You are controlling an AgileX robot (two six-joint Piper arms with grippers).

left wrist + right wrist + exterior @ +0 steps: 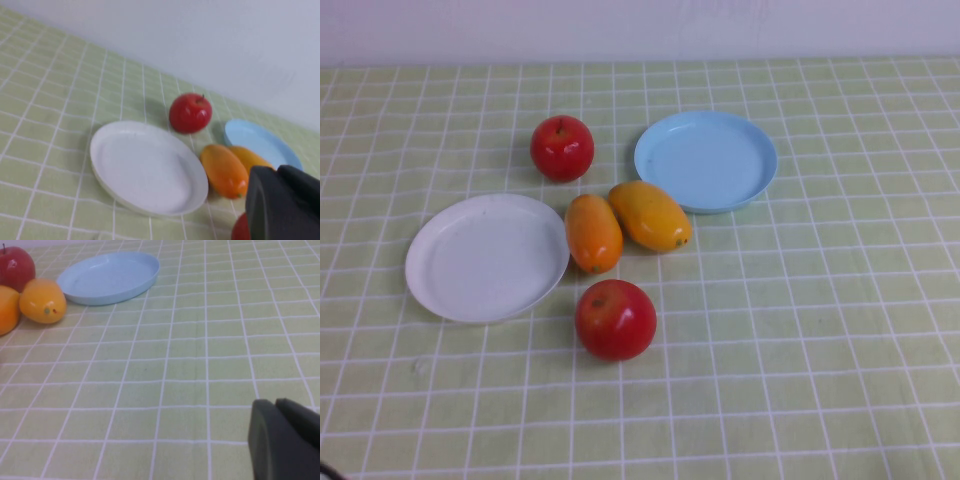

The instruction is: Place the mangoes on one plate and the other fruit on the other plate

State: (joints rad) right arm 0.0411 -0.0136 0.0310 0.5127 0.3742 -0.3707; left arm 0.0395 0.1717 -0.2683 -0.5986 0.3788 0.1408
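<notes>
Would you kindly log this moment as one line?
stage: not started | mangoes: on cloth between plates | apples: on cloth | blue plate, white plate: empty | left tool: shut, moving | right tool: shut, parked

left end effector (285, 205): you see a matte black, rounded, smooth casing | right end effector (286, 440): you see the same black moulded shell, one seam down it, jaws closed

high: looking down from robot side, part of table in frame | left wrist: moving low and close, facing white plate (150, 172) toward 1 o'clock | right wrist: held still above cloth, facing blue plate (107, 277) toward 11 o'clock | both wrist views sharing blue plate, yellower mango (42, 301), far apple (190, 113)
</notes>
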